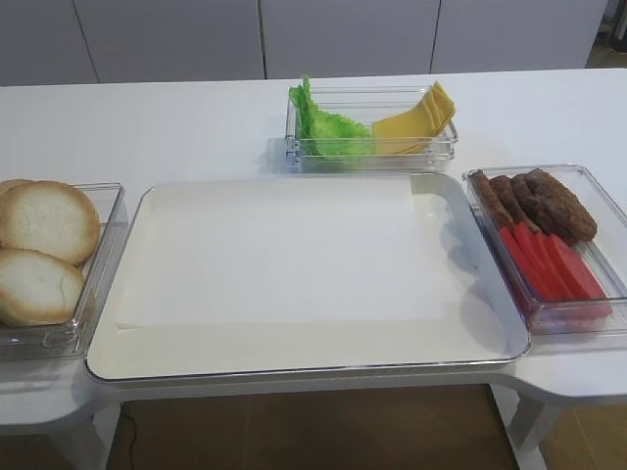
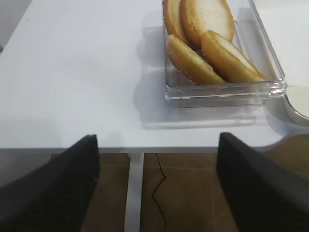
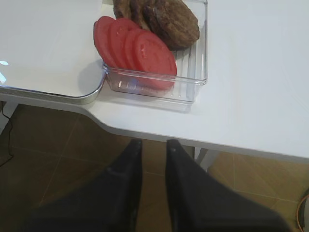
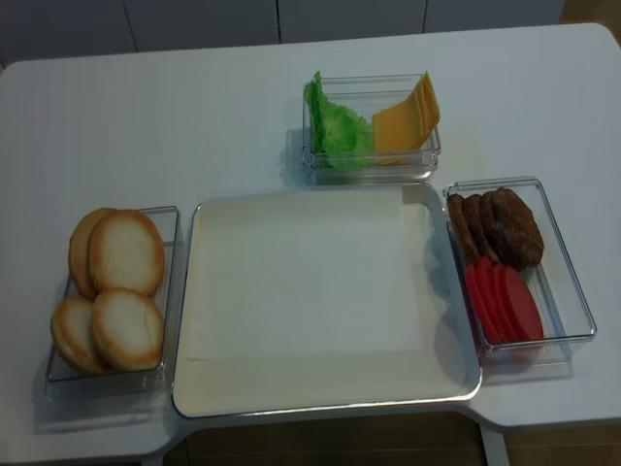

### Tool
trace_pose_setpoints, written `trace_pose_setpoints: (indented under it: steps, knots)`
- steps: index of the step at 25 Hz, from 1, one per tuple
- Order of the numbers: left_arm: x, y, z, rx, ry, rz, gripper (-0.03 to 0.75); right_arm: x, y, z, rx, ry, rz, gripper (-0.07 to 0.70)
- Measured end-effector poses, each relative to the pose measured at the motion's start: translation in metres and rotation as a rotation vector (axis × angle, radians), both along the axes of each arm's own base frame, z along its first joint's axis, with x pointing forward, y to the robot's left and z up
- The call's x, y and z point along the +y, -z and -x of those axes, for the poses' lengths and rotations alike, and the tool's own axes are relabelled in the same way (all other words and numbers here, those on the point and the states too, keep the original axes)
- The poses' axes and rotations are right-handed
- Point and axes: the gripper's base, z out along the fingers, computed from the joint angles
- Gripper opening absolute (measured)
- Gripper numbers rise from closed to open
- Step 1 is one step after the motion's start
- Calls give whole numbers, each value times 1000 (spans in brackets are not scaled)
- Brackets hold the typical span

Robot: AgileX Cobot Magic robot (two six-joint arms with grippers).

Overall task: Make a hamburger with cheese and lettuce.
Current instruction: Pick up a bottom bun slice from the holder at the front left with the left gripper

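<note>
Left wrist view shows the left gripper (image 2: pixel 154 179) spread wide and holding nothing, hanging beyond the table edge just short of the clear plastic bin of round golden-rimmed bun halves (image 2: pixel 207 43); the step in hand looks like fetching the first bun, since the large cream-coloured tray (image 4: pixel 320 291) carries nothing yet; to do it well, I would rise above the bin, come down over the nearest leaning half, pinch it across its rim lightly so the crumb does not crush, lift it clear of the wall, and set it face up near the tray's middle.

Right gripper (image 3: pixel 153 145) hangs off the table's front edge with its dark fingers drawn close, a thin slit between them, gripping nothing.

Four bun halves lie in the left bin (image 4: pixel 58 364); the far clear bin (image 4: pixel 369 160) holds the frilly bright green lettuce leaf (image 4: pixel 330 124) on its left and the fanned thin yellow-orange cheese squares (image 4: pixel 403 121) on its right, touching; the right-hand clear bin (image 4: pixel 572 311) holds brown patties (image 4: pixel 500 228) behind overlapping red tomato slices (image 4: pixel 505 301).
</note>
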Motion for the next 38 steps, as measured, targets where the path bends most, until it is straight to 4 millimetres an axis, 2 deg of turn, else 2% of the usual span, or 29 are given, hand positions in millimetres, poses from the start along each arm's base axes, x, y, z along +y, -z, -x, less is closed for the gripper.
trace_pose_setpoints:
  steps: [35,38]
  knots:
    - [-1,0,0,-3,1,14,536,0,0,0,0,0,0,135]
    - [-3,-9,1,-34,16,41,535,0,0,0,0,0,0,135]
